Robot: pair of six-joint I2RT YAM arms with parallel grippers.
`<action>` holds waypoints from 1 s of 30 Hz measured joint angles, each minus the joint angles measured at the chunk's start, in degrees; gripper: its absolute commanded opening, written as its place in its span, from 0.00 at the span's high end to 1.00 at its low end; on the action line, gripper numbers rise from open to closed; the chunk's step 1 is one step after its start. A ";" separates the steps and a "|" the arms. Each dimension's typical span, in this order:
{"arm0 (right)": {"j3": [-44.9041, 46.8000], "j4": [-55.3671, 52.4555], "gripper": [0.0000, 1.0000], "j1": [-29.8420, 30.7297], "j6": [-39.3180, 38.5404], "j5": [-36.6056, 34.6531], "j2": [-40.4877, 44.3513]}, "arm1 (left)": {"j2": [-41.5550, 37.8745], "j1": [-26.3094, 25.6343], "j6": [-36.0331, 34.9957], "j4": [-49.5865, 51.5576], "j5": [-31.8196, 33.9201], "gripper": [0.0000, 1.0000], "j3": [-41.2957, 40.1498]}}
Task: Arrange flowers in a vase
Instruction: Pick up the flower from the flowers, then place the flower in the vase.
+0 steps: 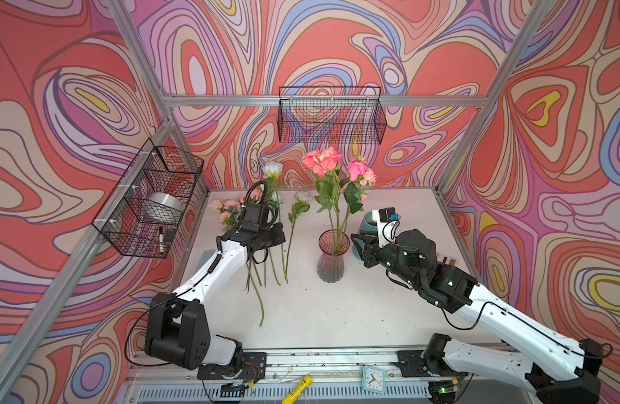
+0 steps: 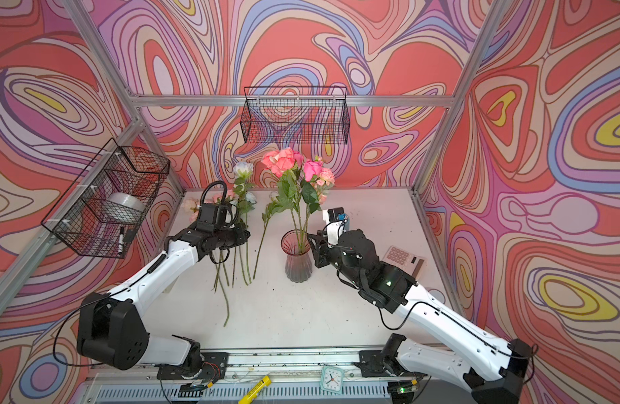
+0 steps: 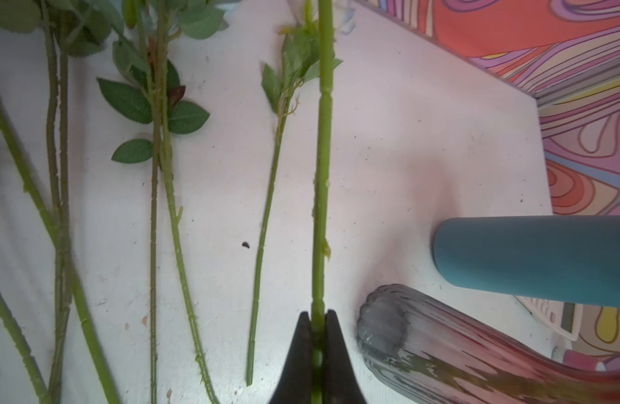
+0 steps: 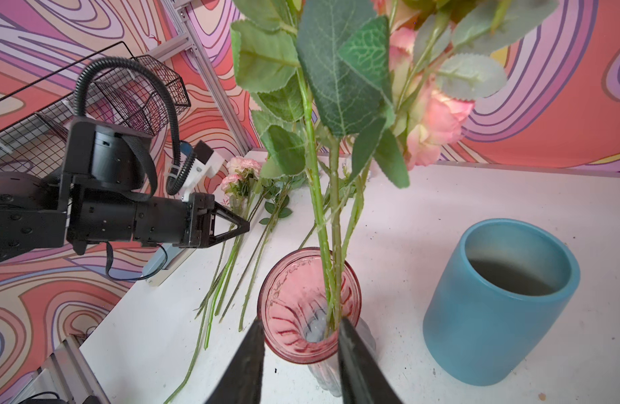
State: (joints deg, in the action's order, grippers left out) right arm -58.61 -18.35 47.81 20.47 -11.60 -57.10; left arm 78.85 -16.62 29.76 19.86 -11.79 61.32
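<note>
Left gripper [image 3: 317,335] fingers [image 3: 336,349] clamped tight on green stem [image 3: 323,175]. Right gripper [image 4: 299,325] fingers [image 4: 249,360] stood half-parted astride pink vase [image 4: 284,280] rim, grip unclear. Three flowers [image 1: 324,164] stood in vase; loose flowers [image 1: 303,196] lay on table [image 1: 336,314] beside.

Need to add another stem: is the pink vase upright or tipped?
Upright: the pink vase stands on its base, mouth up, flower stems standing in it.
</note>
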 measured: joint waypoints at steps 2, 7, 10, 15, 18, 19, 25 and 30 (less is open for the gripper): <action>-1.05 -0.50 0.62 0.00 -0.17 0.42 -0.37 | -5.60 -1.62 -0.87 -3.21 0.66 1.00 -3.15; -5.27 -0.79 0.54 0.00 -1.73 2.08 -0.52 | -27.87 -6.54 -4.50 -12.24 3.15 1.00 -14.53; -8.48 -0.68 0.49 0.00 -2.86 4.33 -1.44 | -36.61 -8.20 -7.13 -16.00 3.43 1.00 -16.98; -13.53 0.04 0.40 0.00 -4.04 10.03 -5.25 | -40.76 -11.61 -11.15 -18.62 1.42 1.00 -16.83; -16.44 1.16 0.38 0.00 -4.11 15.13 -8.20 | -39.71 -15.98 -13.44 -18.34 0.87 1.00 -15.50; -17.46 1.55 0.38 0.00 -4.07 16.87 -9.27 | -38.80 -17.99 -14.45 -18.16 0.94 1.00 -14.53; -22.34 3.65 0.39 0.00 -3.63 22.71 -13.86 | -32.22 -27.80 -19.78 -17.77 3.04 1.00 -9.16; -22.84 5.11 0.57 0.00 -2.60 24.46 -14.78 | -29.42 -28.46 -20.76 -17.73 3.50 1.00 -9.05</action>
State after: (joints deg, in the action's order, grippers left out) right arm -81.45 -13.23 47.81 17.87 12.86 -71.88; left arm 49.43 -45.08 8.99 2.13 -8.29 52.27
